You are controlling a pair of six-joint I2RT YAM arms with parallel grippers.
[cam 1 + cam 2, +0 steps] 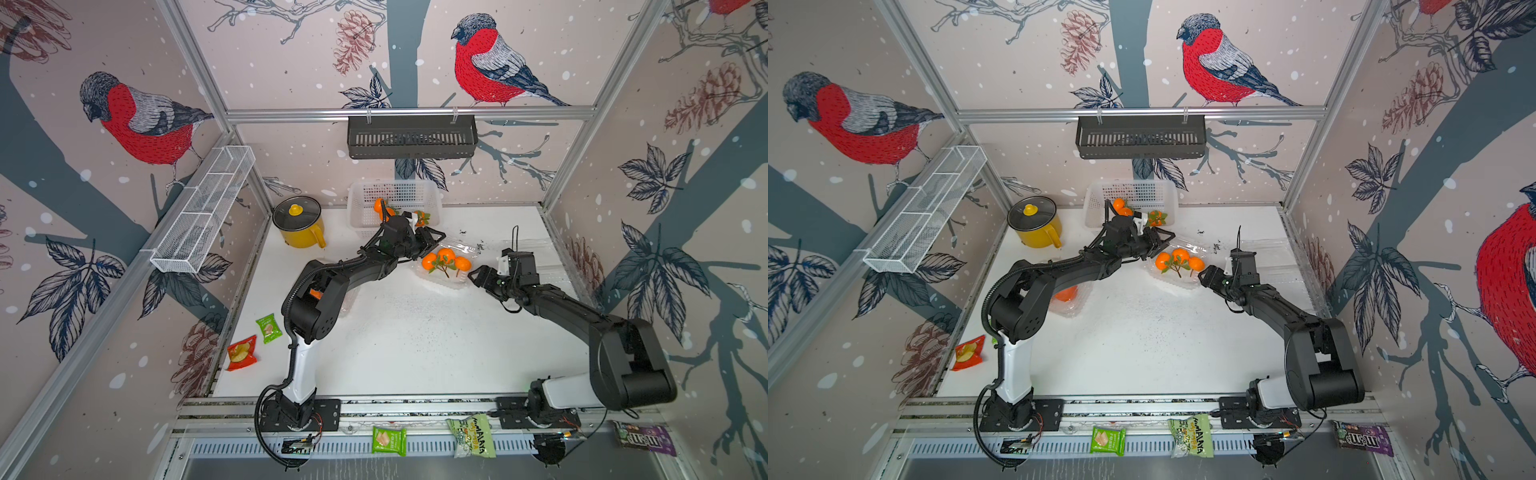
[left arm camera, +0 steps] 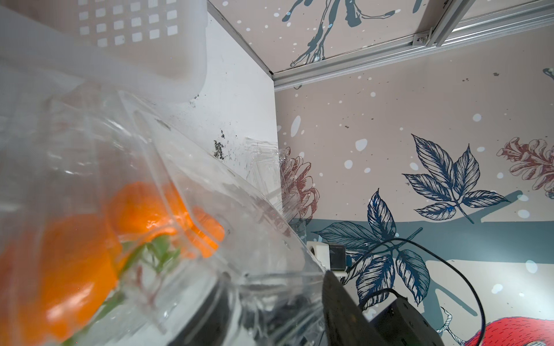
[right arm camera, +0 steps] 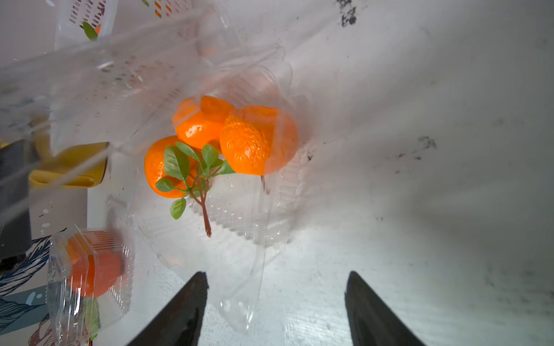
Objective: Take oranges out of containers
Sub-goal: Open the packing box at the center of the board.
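Raised clear lid (image 3: 105,78) partly over oranges (image 3: 233,137)

Bright, even light, soft shadows on the table (image 1: 415,353), fisheye bending at top-view edges, oranges (image 2: 75,254) blur close in left wrist view, glare on clear box (image 3: 239,215)

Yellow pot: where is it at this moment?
In both top views the yellow pot stands at the back left corner of the table, just left of the white basket.

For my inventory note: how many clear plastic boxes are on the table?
3: open box with oranges at centre; second box partly under the left arm; third box by the right wall.
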